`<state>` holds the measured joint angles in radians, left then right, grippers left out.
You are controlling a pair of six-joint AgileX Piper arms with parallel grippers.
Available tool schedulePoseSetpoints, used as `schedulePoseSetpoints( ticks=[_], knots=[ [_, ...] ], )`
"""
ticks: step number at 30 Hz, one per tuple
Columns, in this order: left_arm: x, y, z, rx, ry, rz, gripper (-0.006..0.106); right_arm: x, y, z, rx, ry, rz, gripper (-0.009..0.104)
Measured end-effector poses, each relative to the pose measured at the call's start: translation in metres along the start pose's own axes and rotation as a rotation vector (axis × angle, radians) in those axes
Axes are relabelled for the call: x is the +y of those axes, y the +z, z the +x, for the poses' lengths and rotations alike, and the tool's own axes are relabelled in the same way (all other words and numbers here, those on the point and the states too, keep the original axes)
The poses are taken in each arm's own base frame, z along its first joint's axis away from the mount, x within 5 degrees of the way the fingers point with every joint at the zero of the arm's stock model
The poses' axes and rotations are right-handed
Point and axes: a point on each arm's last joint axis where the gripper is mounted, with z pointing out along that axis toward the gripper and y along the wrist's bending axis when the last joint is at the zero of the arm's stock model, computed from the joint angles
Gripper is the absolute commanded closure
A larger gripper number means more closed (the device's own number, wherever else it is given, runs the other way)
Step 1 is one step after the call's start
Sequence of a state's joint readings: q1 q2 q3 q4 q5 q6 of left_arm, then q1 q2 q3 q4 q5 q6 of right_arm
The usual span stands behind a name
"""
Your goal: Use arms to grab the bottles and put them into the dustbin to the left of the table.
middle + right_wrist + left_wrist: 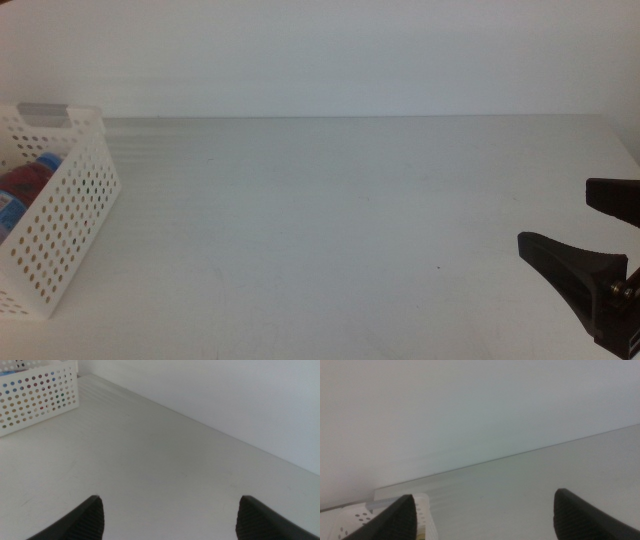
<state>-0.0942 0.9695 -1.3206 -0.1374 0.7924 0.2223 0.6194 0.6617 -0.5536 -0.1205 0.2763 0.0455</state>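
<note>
My desk (330,220) is a plain white-grey flat surface running back to a pale wall. One item rests directly on it: the white perforated dustbin (62,230), standing upright at the desk's left edge. Through its holes a red item and a blue item (25,185) show; their type cannot be determined.

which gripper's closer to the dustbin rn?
Left. The left gripper, jaws open, hangs much higher than the dustbin, whose rim fills its wrist view's corner. The right gripper, open, is across the table at its right edge.
</note>
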Motion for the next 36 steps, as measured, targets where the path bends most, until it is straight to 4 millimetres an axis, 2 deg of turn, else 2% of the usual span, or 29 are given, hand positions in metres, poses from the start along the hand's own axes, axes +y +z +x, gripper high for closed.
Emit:
schedulePoseSetpoints(
  ticks=[2,5,10,16,20,25,29,36],
  knots=[
    [0.0,0.003,0.004,0.002,-0.002,-0.001,0.01,0.0,0.0,0.0,0.0,-0.008,0.002,0.02],
    [0.0,0.015,0.019,0.007,-0.008,-0.009,0.01,-0.003,0.0,0.0,0.002,-0.008,0.024,0.02],
    [-0.003,0.023,0.06,0.002,-0.011,-0.03,0.01,-0.022,-0.004,0.001,-0.001,0.061,0.152,0.02],
    [-0.009,0.02,0.119,0.021,-0.016,-0.042,0.01,-0.034,-0.03,0.009,-0.079,0.114,0.3,0.02],
    [-0.015,0.005,0.16,0.027,-0.017,-0.044,0.01,-0.031,-0.049,0.042,-0.108,0.129,0.377,0.02],
    [-0.025,-0.012,0.221,0.037,-0.017,-0.042,0.01,-0.023,-0.064,0.084,-0.158,0.145,0.469,0.02],
    [-0.031,-0.016,0.265,0.038,-0.017,-0.043,0.01,-0.02,-0.065,0.11,-0.175,0.188,0.529,0.02],
    [-0.034,-0.014,0.319,0.026,-0.033,-0.101,0.01,-0.019,-0.054,0.147,-0.126,0.272,0.554,0.02]
  ],
)
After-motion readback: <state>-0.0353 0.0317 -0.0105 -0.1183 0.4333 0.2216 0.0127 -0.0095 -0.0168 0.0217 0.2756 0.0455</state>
